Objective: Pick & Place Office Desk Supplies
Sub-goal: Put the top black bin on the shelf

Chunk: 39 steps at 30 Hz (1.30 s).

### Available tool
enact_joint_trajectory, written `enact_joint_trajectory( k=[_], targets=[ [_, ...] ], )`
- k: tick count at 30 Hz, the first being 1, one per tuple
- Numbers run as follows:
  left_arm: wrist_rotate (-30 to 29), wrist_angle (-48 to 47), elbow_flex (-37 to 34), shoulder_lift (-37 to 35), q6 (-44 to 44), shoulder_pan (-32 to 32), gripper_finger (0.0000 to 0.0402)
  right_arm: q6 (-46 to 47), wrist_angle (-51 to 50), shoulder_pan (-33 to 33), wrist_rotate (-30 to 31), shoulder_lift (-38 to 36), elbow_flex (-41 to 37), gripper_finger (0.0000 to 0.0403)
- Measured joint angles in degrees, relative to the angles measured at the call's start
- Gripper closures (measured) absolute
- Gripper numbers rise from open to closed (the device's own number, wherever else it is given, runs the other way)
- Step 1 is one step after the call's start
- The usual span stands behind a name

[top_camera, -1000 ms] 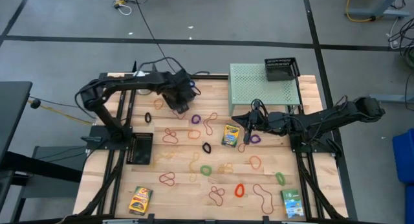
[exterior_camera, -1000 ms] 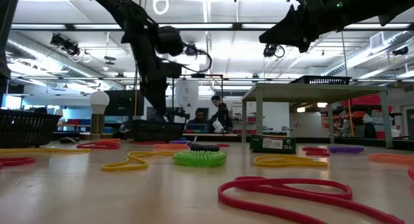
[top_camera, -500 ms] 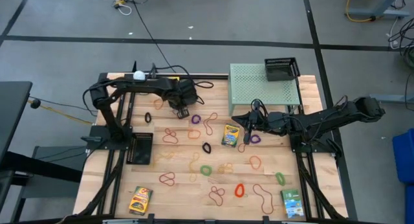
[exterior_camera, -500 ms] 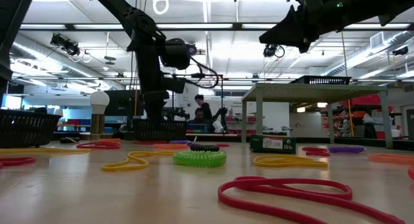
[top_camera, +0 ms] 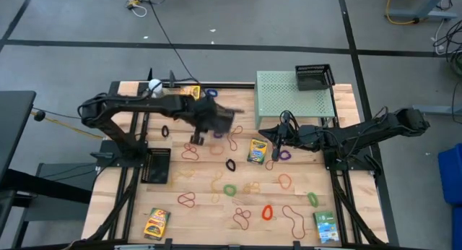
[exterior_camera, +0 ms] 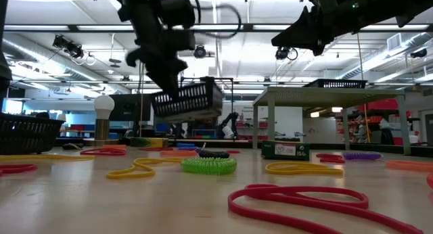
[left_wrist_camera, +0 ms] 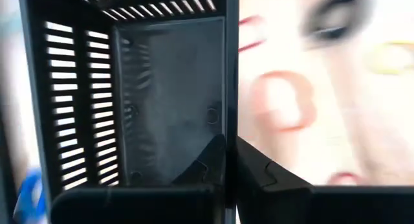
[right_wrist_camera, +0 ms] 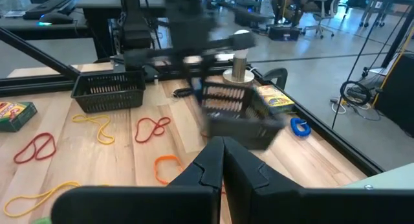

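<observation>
My left gripper (top_camera: 211, 120) is shut on a small black slotted basket (exterior_camera: 189, 101), held above the middle of the table's far half. Thin rubber-band loops, such as a red one (top_camera: 267, 212) and a green one (top_camera: 229, 189), lie flat all over the wooden table (top_camera: 202, 210). Crayon boxes lie flat at the centre (top_camera: 258, 150), near left (top_camera: 157, 222), near right (top_camera: 326, 226) and far edge (top_camera: 189, 92). My right gripper (top_camera: 276, 146) hangs shut above the table right of centre, holding nothing. My left gripper pinches one side wall of the basket (left_wrist_camera: 226, 130) at its rim, one finger (left_wrist_camera: 204, 162) inside the basket and one outside. The fingers come from above, slanting down. The basket hangs tilted below them, clear of the table.
A green perforated stand (top_camera: 289, 102) at the far right carries another black basket (top_camera: 313, 76). A third black basket (top_camera: 157, 165) sits at the left edge. A white light bulb on a small stand (top_camera: 154, 84) is at the far left.
My left gripper has swung toward the table's middle and risen, rolling its wrist. The black basket, which stood on the table near the far edge, is now lifted clear and tilted.
</observation>
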Motion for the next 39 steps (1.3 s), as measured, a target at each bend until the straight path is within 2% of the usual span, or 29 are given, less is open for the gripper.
enact_joint_trajectory(
  k=[3,6,12,15,17,19,23,27,33,39],
  targets=[
    [0.2,-0.2,0.0,0.0,5.7,-4.3,0.0386,0.0,0.0,0.0,0.0,0.0,0.0,0.039],
    [-2.4,1.2,0.0,1.1,8.6,-8.2,0.0385,0.0,-0.4,0.0,-0.2,0.0,0.0,0.039],
    [-4.0,6.2,0.0,3.1,6.5,-12.3,0.0385,-0.5,-2.1,4.4,0.4,0.0,0.9,0.0381],
    [-3.9,7.1,0.0,3.5,3.7,-12.8,0.0386,0.9,-5.2,8.0,5.6,0.9,4.3,0.036],
    [-4.0,7.8,0.0,3.5,0.8,-12.8,0.0386,5.2,-10.3,9.8,9.7,2.3,6.7,0.0342],
    [-4.9,9.2,0.0,3.5,-3.5,-12.7,0.0386,13.8,-14.9,10.5,11.5,4.8,9.6,0.0324],
    [-9.4,10.9,0.0,3.5,-12.4,-13.1,0.0386,36.7,-17.9,10.4,12.0,9.1,12.6,0.0298],
    [-16.4,12.3,0.1,5.2,-18.6,-14.6,0.0387,50.9,-18.4,10.4,12.1,12.5,12.6,0.0285],
    [-28.9,12.8,0.0,10.0,-17.3,-17.6,0.0387,60.4,-18.0,9.3,16.5,17.8,12.6,0.0266],
    [-38.3,13.5,0.0,13.2,-16.6,-20.0,0.0387,60.8,-12.9,6.5,18.4,22.9,12.6,0.0246]
  ],
)
